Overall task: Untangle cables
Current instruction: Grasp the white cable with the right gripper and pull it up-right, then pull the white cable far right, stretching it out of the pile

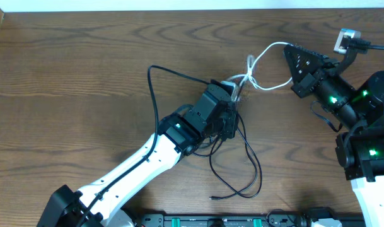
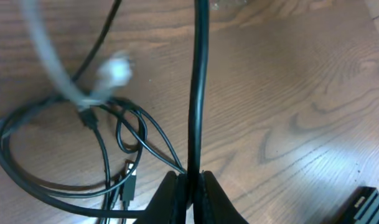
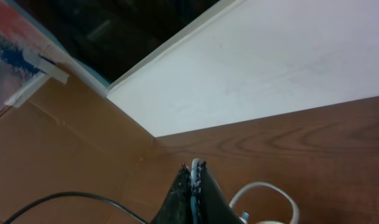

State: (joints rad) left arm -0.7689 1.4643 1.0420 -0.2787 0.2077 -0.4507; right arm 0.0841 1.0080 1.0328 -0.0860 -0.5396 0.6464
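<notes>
A thin white cable loops across the table's far middle and meets the black cables, which lie in loose loops near the front. My left gripper is shut on a black cable that runs up from its fingers in the left wrist view. There the white cable and its blurred plug hang over black loops. My right gripper is shut on the white cable, pinched between its fingertips; a white loop shows beside them.
A white wall and cardboard sheet stand beyond the table's far edge. A small white camera sits on my right arm. A black rail runs along the front edge. A black box corner shows lower right.
</notes>
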